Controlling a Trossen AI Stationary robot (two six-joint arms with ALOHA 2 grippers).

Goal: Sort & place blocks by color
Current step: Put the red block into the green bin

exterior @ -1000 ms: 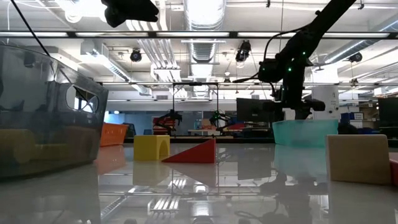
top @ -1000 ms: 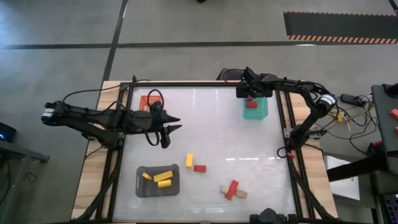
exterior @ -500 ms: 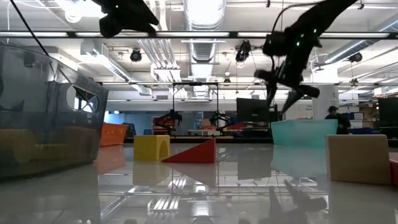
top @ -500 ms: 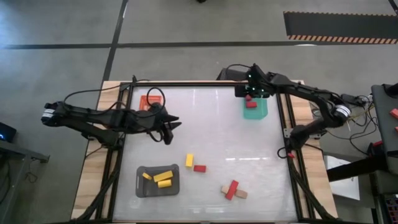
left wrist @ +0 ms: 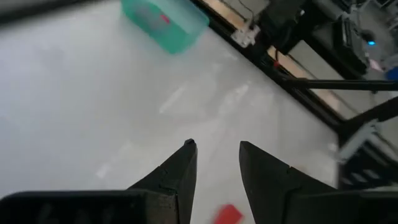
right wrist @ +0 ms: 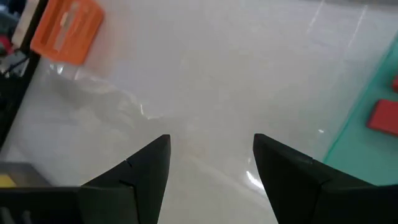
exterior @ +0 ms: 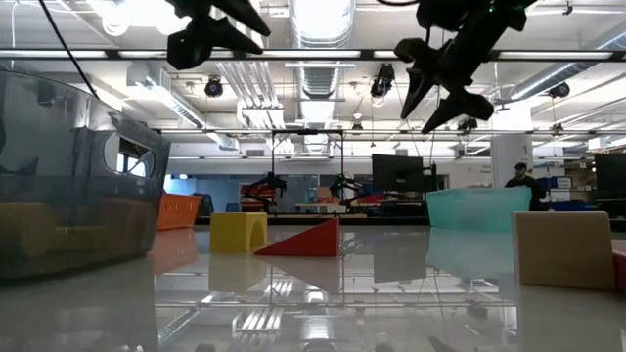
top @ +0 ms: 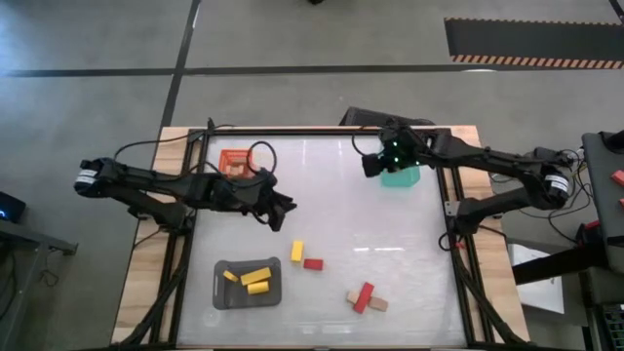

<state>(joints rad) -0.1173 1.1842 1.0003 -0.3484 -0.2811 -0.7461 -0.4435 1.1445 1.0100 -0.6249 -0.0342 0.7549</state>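
My left gripper (top: 284, 207) (left wrist: 214, 149) is open and hovers above the table. It is to the left of and beyond a loose yellow block (top: 296, 251) and a red block (top: 313, 263) (left wrist: 229, 213). My right gripper (top: 370, 167) (right wrist: 211, 140) is open and raised, just left of the green tray (top: 401, 175), where red blocks (right wrist: 380, 116) lie. More yellow blocks (top: 255, 279) lie in the grey tray (top: 222, 295). A red and tan cluster (top: 366, 297) rests on the table near its near edge. In the low view both grippers hang high, the right one (exterior: 440, 90) spread.
The orange tray (top: 234, 161) (right wrist: 67, 30) sits at the far left corner, behind my left arm. In the low view a yellow block (exterior: 238, 232), a red wedge (exterior: 303, 240) and a tan block (exterior: 562, 249) stand on the glossy tabletop. Bare surface lies between the two grippers.
My right gripper has drawn away from above the green tray toward the table's left, risen, and tipped from pointing down to a slant. My left gripper has moved toward the table's right and slightly nearer, toward the loose yellow and red blocks. No block has moved.
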